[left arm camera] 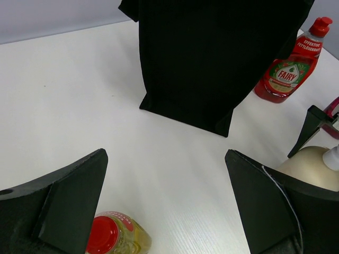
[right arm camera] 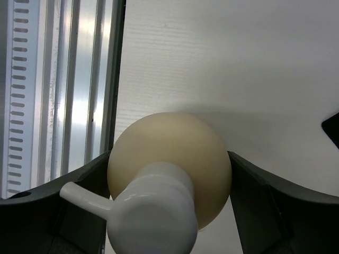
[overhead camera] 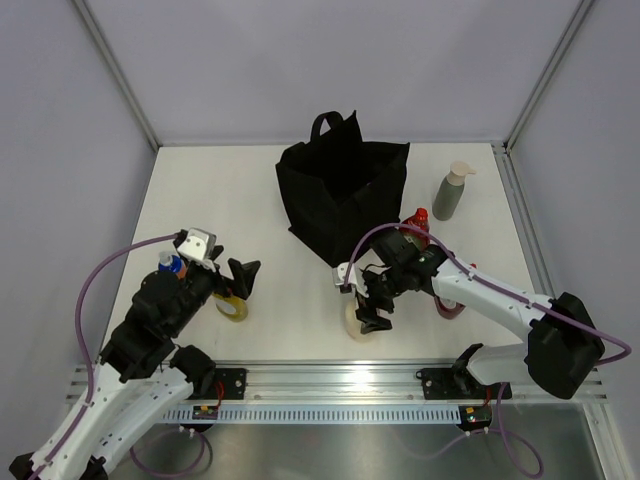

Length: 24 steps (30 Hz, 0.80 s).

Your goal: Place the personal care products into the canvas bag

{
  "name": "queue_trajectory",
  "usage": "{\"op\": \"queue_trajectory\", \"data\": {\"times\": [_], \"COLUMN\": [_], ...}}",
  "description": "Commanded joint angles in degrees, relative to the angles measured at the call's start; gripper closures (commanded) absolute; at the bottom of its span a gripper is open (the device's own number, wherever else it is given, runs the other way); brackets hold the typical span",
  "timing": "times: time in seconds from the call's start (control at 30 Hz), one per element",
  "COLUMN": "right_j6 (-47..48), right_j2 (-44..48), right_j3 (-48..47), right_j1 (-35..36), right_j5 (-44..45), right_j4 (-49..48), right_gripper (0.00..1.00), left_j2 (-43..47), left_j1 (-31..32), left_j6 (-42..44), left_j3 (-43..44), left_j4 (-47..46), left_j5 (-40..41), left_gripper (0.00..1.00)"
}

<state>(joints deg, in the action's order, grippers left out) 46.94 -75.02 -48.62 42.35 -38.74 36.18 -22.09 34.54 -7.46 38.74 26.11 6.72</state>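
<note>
Right tool (right arm camera: 169, 159) clamped on cream bottle (right arm camera: 161, 138), left tool (left arm camera: 165, 155) wide open

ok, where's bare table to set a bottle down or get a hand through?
Widest bare table: left of the canvas bag, out to the edge. Also a bare strip between the yellow bottle and cream bottle. Crowded right of the bag: red bottle, pump bottle, right gripper.
</note>
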Motion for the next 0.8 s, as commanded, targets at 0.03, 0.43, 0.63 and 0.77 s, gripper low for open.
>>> {"op": "queue_trajectory", "data": {"times": [0.03, 0.43, 0.63, 0.77], "right_j6": [0.35, -13.97, -18.54, -20.13], "right_j2": [3.74, 3.57, 0.59, -3.36], "right_j3": [-10.15, -26.41, -39.32, -48.74], "right_j1": [0.81, 0.81, 0.81, 0.72], "right_j5": [-0.28, -2.31, -0.64, 3.92], "right_j4": [6.61, 4.51, 5.47, 5.65], "right_gripper": [1.0, 1.0, 1.0, 1.0], "left_j2": [1.52, 1.7, 0.99, 0.64], "left_j1": [0.0, 0.0, 0.0, 0.08], "left_j6": [-2.55, -6.07, -7.39, -7.39], "left_j3": [0.19, 3.27, 4.32, 4.59], "left_j4": [-1.59, -1.5, -1.59, -1.41], "left_j5": [0.05, -1.01, -1.54, -1.62], "left_gripper": [0.01, 0.01, 0.01, 0.01]}}
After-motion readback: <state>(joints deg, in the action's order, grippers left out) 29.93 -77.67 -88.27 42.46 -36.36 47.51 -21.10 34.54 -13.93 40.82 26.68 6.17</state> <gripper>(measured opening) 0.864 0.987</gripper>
